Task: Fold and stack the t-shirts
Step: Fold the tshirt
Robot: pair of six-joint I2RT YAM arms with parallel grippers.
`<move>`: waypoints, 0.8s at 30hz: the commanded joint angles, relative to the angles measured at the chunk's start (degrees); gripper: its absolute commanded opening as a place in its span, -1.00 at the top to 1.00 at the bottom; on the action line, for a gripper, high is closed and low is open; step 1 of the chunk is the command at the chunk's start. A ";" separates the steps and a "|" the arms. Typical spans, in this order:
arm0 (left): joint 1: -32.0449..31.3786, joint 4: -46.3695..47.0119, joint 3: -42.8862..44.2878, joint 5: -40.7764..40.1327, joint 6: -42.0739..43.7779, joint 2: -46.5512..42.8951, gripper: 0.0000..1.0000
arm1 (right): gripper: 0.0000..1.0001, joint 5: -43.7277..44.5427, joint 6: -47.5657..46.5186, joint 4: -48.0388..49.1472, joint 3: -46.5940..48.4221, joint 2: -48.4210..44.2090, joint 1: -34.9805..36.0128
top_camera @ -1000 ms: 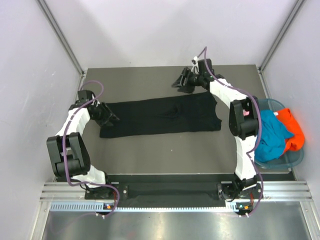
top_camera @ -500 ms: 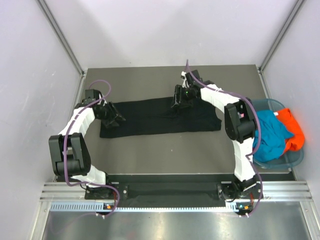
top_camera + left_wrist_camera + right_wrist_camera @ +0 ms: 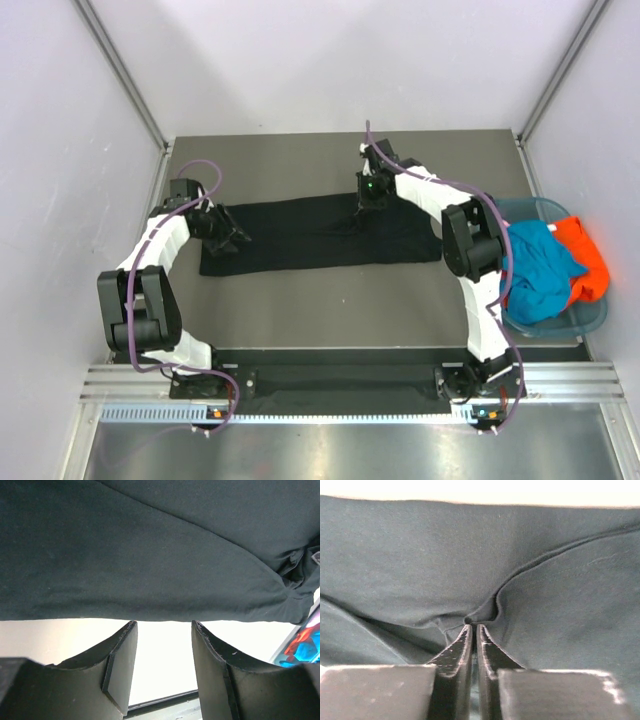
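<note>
A black t-shirt [image 3: 300,238] lies folded into a long band across the middle of the table. My left gripper [image 3: 235,240] hovers over the band's left end, open, nothing between its fingers; in the left wrist view [image 3: 162,625] the black cloth [image 3: 150,555] hangs just beyond the tips. My right gripper [image 3: 362,212] is down on the shirt near the middle, shut on a pinched fold of the black cloth [image 3: 420,555], as the right wrist view [image 3: 472,626] shows. A teal-blue t-shirt [image 3: 540,265] and an orange t-shirt [image 3: 585,255] lie bunched at the right.
A translucent blue-green basket [image 3: 590,322] at the table's right edge holds the teal and orange shirts. Grey walls with metal posts enclose the table on three sides. A metal rail runs along the near edge by the arm bases.
My right gripper came from beyond the shirt's far edge down onto the cloth and shut on a fold. The left gripper shifted slightly right and stayed open.
</note>
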 commanded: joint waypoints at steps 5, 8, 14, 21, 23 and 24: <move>-0.05 0.68 0.46 0.37 0.77 -1.22 -0.04 | 1.00 -3.05 3.44 1.96 4.15 -0.31 1.11; -0.05 0.85 0.02 0.37 0.68 -1.30 -0.04 | 1.00 -6.39 11.07 9.85 1.09 -2.33 1.02; -0.13 0.59 -0.24 0.45 1.03 -1.83 -0.04 | 1.00 -12.71 25.67 23.67 -0.86 1.61 0.94; -0.13 -0.90 0.02 0.19 2.00 -2.27 -0.04 | 0.81 -16.76 29.83 31.40 0.37 7.15 1.11; -0.13 -0.99 0.28 0.71 2.26 -1.75 -0.05 | 0.62 -16.77 28.35 29.15 1.42 7.95 0.59; -0.13 -1.17 0.46 0.98 2.26 -1.48 -0.05 | 0.50 -16.24 27.38 27.73 1.86 7.77 0.41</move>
